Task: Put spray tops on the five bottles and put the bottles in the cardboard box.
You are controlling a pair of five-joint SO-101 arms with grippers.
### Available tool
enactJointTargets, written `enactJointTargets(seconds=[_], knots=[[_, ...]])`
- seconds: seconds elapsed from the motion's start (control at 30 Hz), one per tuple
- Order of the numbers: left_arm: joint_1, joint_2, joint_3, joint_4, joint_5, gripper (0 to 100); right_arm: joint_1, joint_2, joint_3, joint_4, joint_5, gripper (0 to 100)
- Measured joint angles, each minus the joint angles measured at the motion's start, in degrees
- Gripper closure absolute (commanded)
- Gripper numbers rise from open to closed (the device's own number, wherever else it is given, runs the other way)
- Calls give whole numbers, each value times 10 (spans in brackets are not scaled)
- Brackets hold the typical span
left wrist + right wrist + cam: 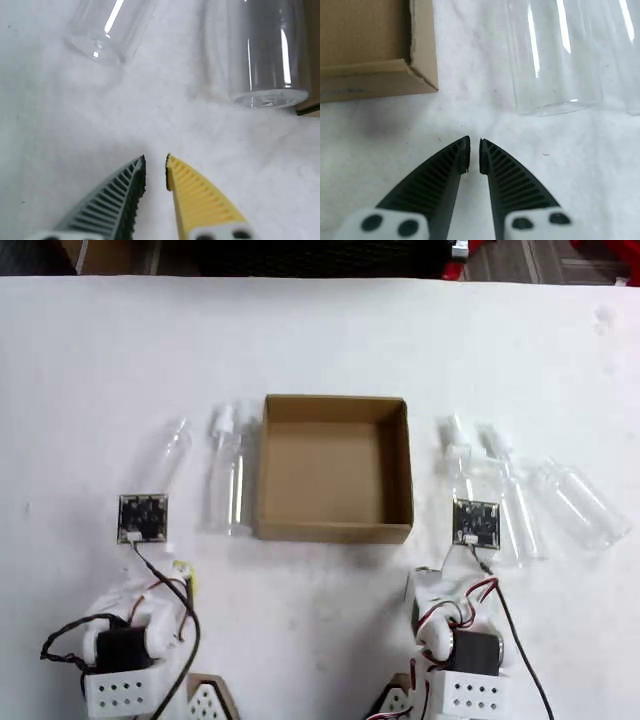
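Note:
The open cardboard box (335, 465) lies mid-table with nothing in it. Two clear bottles lie on their sides to its left: one (170, 455) farther out, and one (228, 480) beside the box with a white spray top (222, 422). Three more clear bottles lie to the right (462, 472) (512, 495) (582, 502); the two nearer the box carry white tops. My left gripper (155, 160) is slightly open and holds nothing, just short of two bottle bases (102, 30) (265, 55). My right gripper (474, 145) is shut, near the box corner (420, 75) and a bottle base (555, 60).
Both arms rest folded at the table's near edge, their wrist camera boards (142, 517) (476, 522) above the grippers. White tabletop (320, 330) stretches behind the box. Bare table lies between the two arm bases in front of the box.

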Motion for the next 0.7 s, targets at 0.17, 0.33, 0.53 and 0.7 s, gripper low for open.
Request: enactJointTargets(seconds=[0.17, 0.33, 0.53, 0.7], knots=[[3, 0, 0, 0, 0, 924, 0, 0, 0, 0, 0, 978], [3, 0, 0, 0, 0, 924, 0, 0, 0, 0, 0, 978], [3, 0, 0, 0, 0, 927, 0, 0, 0, 0, 0, 978], [3, 0, -4, 0, 0, 928, 0, 0, 0, 0, 0, 978]])
